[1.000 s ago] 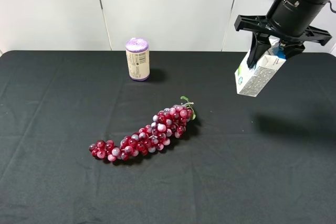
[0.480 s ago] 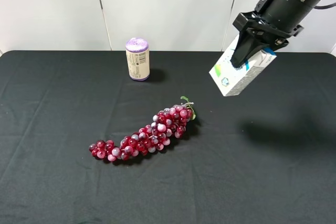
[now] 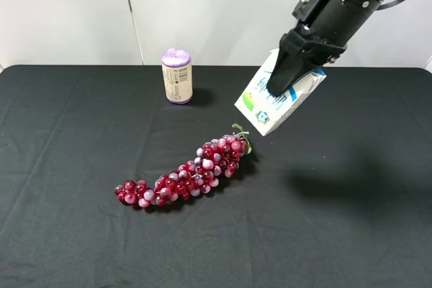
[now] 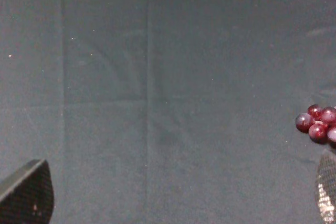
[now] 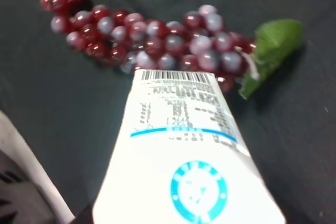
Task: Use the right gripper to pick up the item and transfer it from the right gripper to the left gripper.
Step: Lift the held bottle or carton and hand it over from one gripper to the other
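Red grapes [image 3: 185,180] lie across the black bench [image 3: 67,234], their leafy end near, below the right end effector [image 3: 287,85]. A purple-topped can [image 3: 177,75] stands upright well apart, to its left.

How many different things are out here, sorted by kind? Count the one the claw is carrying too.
Drink carton: 1
Purple-topped can: 1
Bunch of red grapes: 1
Total: 3
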Motion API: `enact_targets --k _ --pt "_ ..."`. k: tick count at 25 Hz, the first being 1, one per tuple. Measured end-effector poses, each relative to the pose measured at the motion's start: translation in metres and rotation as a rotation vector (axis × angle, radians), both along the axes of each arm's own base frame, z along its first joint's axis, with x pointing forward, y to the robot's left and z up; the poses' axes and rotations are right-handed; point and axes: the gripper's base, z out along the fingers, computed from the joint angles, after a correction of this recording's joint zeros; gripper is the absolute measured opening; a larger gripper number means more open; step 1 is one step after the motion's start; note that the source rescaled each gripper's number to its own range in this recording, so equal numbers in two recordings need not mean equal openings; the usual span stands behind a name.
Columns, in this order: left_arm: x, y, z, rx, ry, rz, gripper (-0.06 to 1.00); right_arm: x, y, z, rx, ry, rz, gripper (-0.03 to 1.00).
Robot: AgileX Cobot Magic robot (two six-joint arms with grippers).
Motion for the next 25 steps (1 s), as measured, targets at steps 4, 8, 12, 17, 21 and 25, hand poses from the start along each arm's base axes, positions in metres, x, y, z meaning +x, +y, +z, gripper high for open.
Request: enact_targets --k 4,8,12,17,21,25 --pt "0.0 0.0 0.0 0.0 0.0 0.0 1.0 -0.008 0.013 0.0 -0.002 -0.042 0.124 0.03" --pt "0.0 0.0 0.0 0.0 0.0 0.0 1.0 -0.015 0.022 0.0 -0.004 -0.094 0.259 0.03" --pt "0.0 0.0 0.0 0.0 0.0 0.0 1.0 -0.018 0.027 0.001 0.017 -0.114 0.322 0.03" --pt "0.0 0.0 0.0 0.0 0.0 0.0 1.0 -0.02 0.03 0.005 0.061 -0.142 0.376 0.03" --pt "0.0 0.0 0.0 0.0 0.0 0.0 1.0 -0.024 0.03 0.015 0.111 -0.192 0.411 0.03" --pt "0.0 0.0 0.0 0.0 0.0 0.0 1.0 -0.03 0.029 0.024 0.134 -0.235 0.442 0.03"
